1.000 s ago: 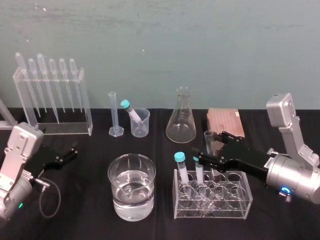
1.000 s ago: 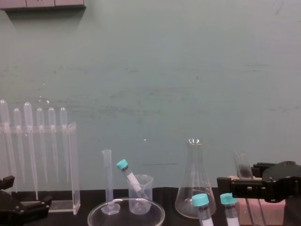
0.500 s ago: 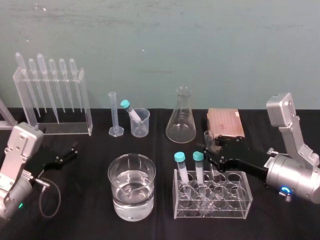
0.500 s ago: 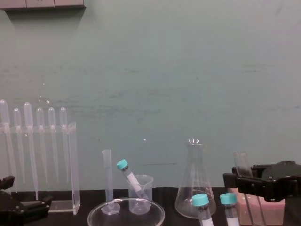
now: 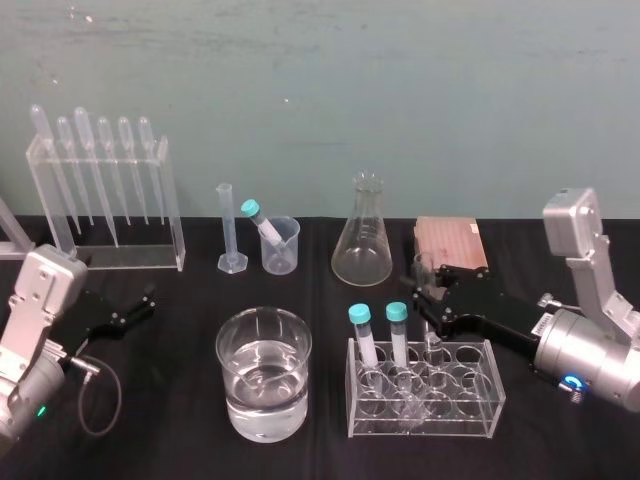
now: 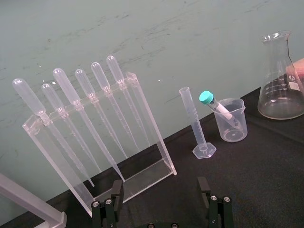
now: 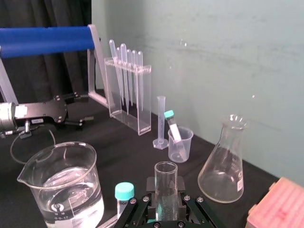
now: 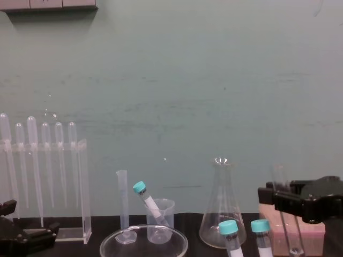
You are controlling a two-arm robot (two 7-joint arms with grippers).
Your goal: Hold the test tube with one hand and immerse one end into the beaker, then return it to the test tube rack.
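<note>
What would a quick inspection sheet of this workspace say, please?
Surface: black cloth, no spills seen.
Job's things: test tube upright in the right gripper, over the clear rack; large beaker of water; pink rack behind.
Clutter: pipette stand, graduated cylinder, conical flask, small beaker holding a teal-capped tube, two capped tubes in the clear rack.
Grippers: right shut on the test tube; left gripper open, parked left.
Cables: black loop by the left arm.
Surroundings: teal wall.

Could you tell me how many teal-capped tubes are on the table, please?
3. A leaning tube sits in the small cup at the back; a left tube and a right tube stand in the clear rack in front. None appears hidden.
</note>
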